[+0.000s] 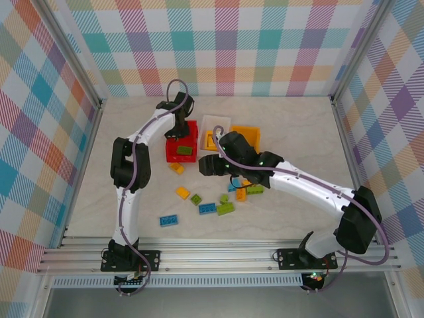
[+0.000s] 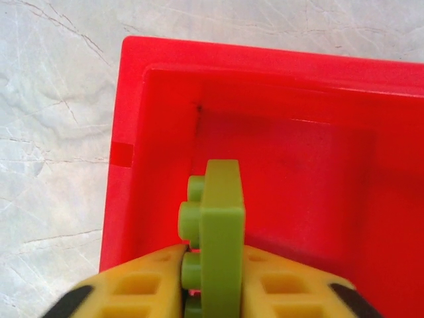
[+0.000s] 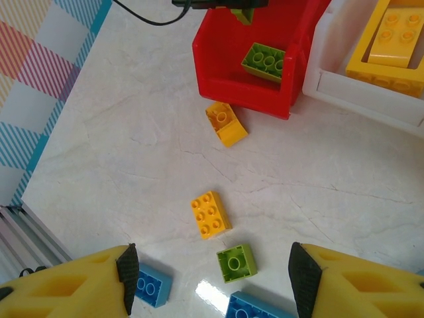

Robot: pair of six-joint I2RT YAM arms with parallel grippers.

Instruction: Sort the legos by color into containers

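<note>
The left pincer (image 2: 212, 286) pinches a lime green brick (image 2: 220, 225) between its yellow fingers (image 2: 142, 288). The brick is a flat plate seen edgewise, with its round studs turned toward one finger and its smooth back against the other. Directly beneath this pincer lies the red bin (image 2: 165, 79), glossy, with a stepped rim and a bare floor in the corner on view. From above, a second lime brick (image 1: 184, 150) lies inside the bin, on the near side of the left pincer. The right pincer (image 3: 212, 273) is spread wide and holds nothing, hovering above the pale marbled table (image 3: 119, 152). Under the gap between its fingers sits a small square lime brick (image 3: 236, 262). Just ahead of that is an orange-yellow six-stud brick (image 3: 211, 214). Beside its left finger lies a light blue brick (image 3: 151, 286), and a darker blue brick (image 3: 255, 308) sits nearer its right finger. Farther ahead, a tipped orange-yellow brick (image 3: 226, 124) shows its hollow underside, just beside the red bin's front wall. Right of the red bin and close against it stands the white bin (image 3: 344, 89), which holds orange-yellow pieces (image 3: 391, 33) with rounded studs. In the top view the orange-yellow bin (image 1: 250, 132) sits beyond the right pincer, next to the white one.
</note>
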